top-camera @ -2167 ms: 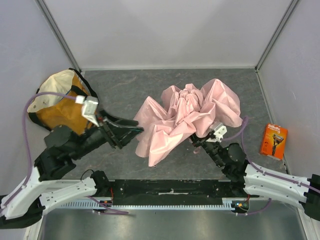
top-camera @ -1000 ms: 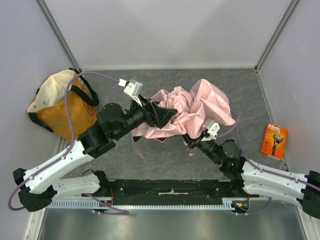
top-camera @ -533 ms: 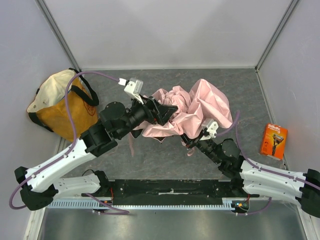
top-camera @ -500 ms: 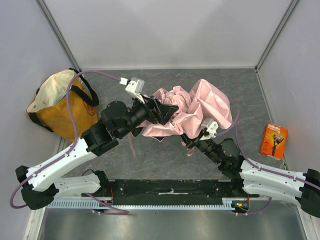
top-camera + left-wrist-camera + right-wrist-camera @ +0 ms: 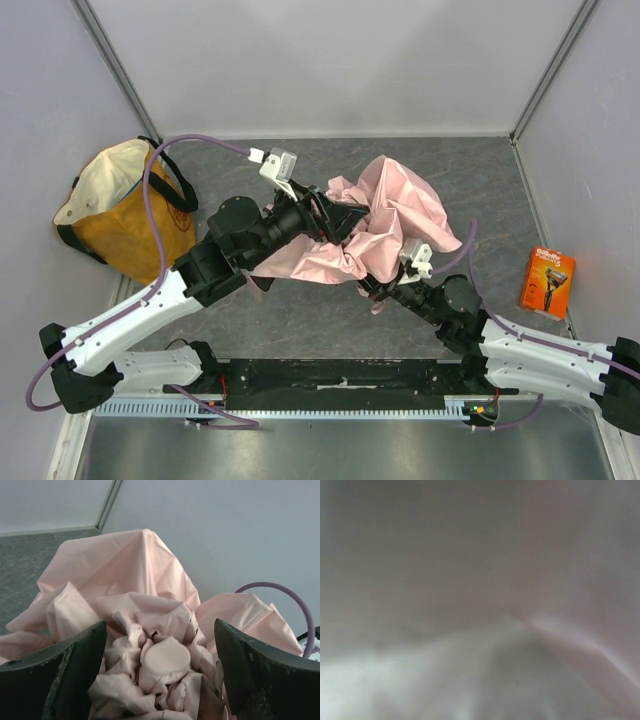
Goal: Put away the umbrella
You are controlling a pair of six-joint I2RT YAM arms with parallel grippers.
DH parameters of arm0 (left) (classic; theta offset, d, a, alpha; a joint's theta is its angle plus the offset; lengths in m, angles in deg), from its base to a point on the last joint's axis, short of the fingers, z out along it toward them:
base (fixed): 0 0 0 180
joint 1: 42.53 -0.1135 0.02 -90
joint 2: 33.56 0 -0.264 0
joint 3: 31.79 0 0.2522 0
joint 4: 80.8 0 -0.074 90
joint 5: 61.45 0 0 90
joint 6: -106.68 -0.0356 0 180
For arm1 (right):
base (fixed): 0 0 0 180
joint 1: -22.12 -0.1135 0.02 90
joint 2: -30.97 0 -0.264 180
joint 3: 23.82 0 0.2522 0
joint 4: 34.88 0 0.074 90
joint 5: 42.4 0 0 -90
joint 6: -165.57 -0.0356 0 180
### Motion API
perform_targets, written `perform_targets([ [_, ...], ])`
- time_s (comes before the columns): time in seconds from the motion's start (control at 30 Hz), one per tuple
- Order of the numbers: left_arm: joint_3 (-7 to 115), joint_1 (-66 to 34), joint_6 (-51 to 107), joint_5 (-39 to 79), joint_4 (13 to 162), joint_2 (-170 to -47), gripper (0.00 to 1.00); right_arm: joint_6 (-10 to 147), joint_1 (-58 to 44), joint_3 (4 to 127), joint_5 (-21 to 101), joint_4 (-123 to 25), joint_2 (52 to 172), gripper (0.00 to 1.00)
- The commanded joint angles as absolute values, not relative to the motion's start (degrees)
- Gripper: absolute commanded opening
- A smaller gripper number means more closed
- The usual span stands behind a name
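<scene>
The pale pink umbrella (image 5: pixel 400 215) is a crumpled bundle held up over the middle of the table, its top turned toward my left arm. My left gripper (image 5: pixel 343 215) is open, its two dark fingers (image 5: pixel 75 670) standing wide on either side of the round cap (image 5: pixel 165 657) at the canopy's top, not touching it. My right gripper (image 5: pixel 377 285) is shut at the umbrella's lower end, its tips buried under the fabric. Blurred pink cloth (image 5: pixel 480 580) fills the right wrist view. A thin pink strap (image 5: pixel 375 303) hangs down near it.
An orange-and-cream tote bag (image 5: pixel 120 215) stands at the left against the wall. An orange razor box (image 5: pixel 547 283) lies at the right edge. Grey table (image 5: pixel 250 175) shows behind the left arm, with walls on three sides.
My left gripper has opened wide and moved right and slightly forward to the canopy's top. The right arm has shifted the umbrella a little left, bunching it tighter.
</scene>
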State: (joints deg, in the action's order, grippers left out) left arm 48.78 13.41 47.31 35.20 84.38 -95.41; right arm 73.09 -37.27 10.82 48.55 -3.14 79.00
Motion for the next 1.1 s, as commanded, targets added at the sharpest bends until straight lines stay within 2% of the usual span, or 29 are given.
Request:
perform_targets([
  [0.0,49.6,12.8,50.3,32.9,91.1,-95.2,0.93,73.0,-37.5,14.2,40.9,1.6,77.4,0.0],
  [0.1,48.8,12.7,51.6,32.3,92.7,-94.6,0.91,73.0,-37.5,14.5,39.7,0.0,76.8,0.0],
  [0.2,48.0,12.7,51.9,31.3,93.9,-94.2,0.8,72.3,-37.5,14.3,39.4,-0.3,76.3,0.0],
  [0.27,48.2,12.7,51.6,30.0,93.8,-94.6,0.65,71.9,-37.5,14.4,38.9,-0.3,76.2,0.0],
  [0.4,48.2,12.7,51.1,30.0,92.9,-94.8,0.42,71.4,-37.5,15.2,38.1,-2.3,76.1,0.0],
  [0.5,49.3,12.6,49.6,29.3,91.7,-95.7,0.18,71.1,-37.5,16.5,39.9,-6.3,75.6,0.0],
  [0.53,49.6,12.6,48.9,29.3,91.1,-95.8,0.06,70.5,-37.5,17.2,41.3,-8.5,75.4,0.0],
  [0.57,49.7,12.6,48.2,29.3,91.0,-95.9,0.02,70.0,-37.5,17.9,42.2,-10.6,75.1,0.0],
  [0.63,48.9,12.2,46.8,29.3,91.9,-95.4,0.02,67.1,-37.5,19.5,45.8,-16.5,74.4,0.11],
  [0.77,44.8,9.2,44.9,25.8,97.6,-93.2,0.02,63.9,-37.5,24.5,51.0,-36.5,73.1,0.45],
  [0.87,42.5,5.4,41.2,23.9,99.5,-90.4,0.02,59.1,-37.5,26.2,57.9,-48.5,70.5,0.58],
  [0.9,42.0,3.9,40.1,22.9,99.7,-89.8,0.02,57.6,-37.5,26.2,58.9,-53.0,69.1,0.68],
  [0.93,41.8,2.1,38.7,22.1,99.8,-89.0,0.02,55.6,-37.5,26.3,59.6,-56.8,68.0,0.73],
  [1.07,41.0,-2.5,36.1,19.9,99.8,-87.2,0.02,49.6,-37.5,26.8,58.5,-67.7,63.0,0.8],
])
